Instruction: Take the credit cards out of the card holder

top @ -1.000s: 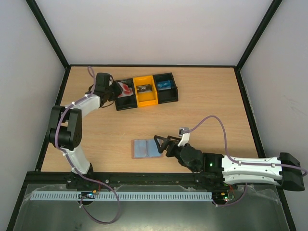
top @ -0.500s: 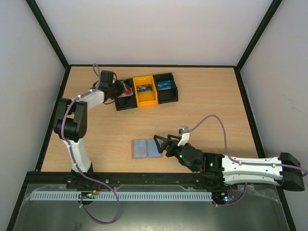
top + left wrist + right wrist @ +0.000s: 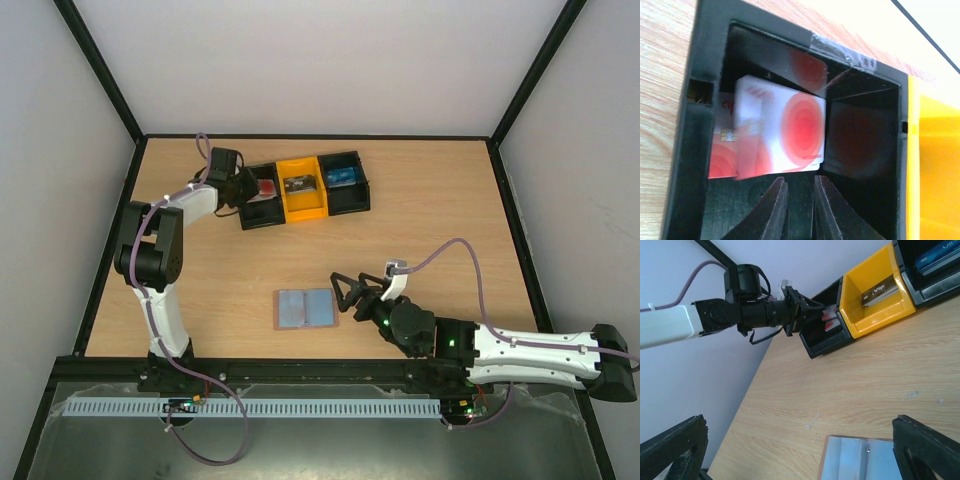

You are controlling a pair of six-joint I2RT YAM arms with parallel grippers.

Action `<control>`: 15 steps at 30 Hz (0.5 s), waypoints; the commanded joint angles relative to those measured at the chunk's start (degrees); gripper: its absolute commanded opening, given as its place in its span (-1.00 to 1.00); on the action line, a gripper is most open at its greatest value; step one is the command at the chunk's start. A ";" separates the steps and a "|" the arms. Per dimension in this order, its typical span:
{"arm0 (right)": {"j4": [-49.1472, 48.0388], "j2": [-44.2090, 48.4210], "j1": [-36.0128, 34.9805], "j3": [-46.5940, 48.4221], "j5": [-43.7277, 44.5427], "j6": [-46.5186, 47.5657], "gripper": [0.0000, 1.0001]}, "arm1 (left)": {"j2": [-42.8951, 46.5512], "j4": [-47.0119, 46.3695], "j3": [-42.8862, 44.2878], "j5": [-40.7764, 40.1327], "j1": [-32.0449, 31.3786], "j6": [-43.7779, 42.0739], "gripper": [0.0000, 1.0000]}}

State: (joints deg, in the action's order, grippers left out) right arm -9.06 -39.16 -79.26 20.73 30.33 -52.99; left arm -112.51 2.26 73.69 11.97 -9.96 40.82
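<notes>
Seen from above, the left gripper (image 3: 244,188) merely reaches into the left black compartment (image 3: 685,150) of the tray (image 3: 262,222). The left wrist view tells more. Its fingers stand slightly apart with nothing between them. Just ahead of the tips lies the pale card with a red round mark (image 3: 785,130), resting on a red card (image 3: 720,162). To that gripper's right, the yellow compartment (image 3: 302,206) holds a dark card (image 3: 879,290), lettered "Vip" in the right wrist view, and the far black compartment (image 3: 347,204) holds a blue card (image 3: 340,178). The card holder (image 3: 305,308) lies open and flat on the table (image 3: 430,210), just ahead of the right gripper (image 3: 341,295), whose jaws gape wide around nothing.
</notes>
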 commanded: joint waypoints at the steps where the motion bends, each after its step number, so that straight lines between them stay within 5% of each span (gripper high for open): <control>1: 2.12 2.50 -0.28 -0.43 2.79 -1.19 0.95 | -0.24 1.69 1.91 1.04 0.17 -0.95 -0.62; 7: -1.27 2.18 -0.28 -2.33 -0.17 -1.85 0.95 | 2.86 1.37 1.87 1.75 0.11 -0.59 -0.40; 15: 6.80 1.17 -0.28 1.94 1.69 -3.09 0.96 | 12.89 4.36 1.15 2.47 0.13 -1.44 0.10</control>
State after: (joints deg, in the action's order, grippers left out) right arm -7.33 -37.93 -79.26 19.40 29.58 -54.61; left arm -107.55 5.19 74.22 13.45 -9.96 40.01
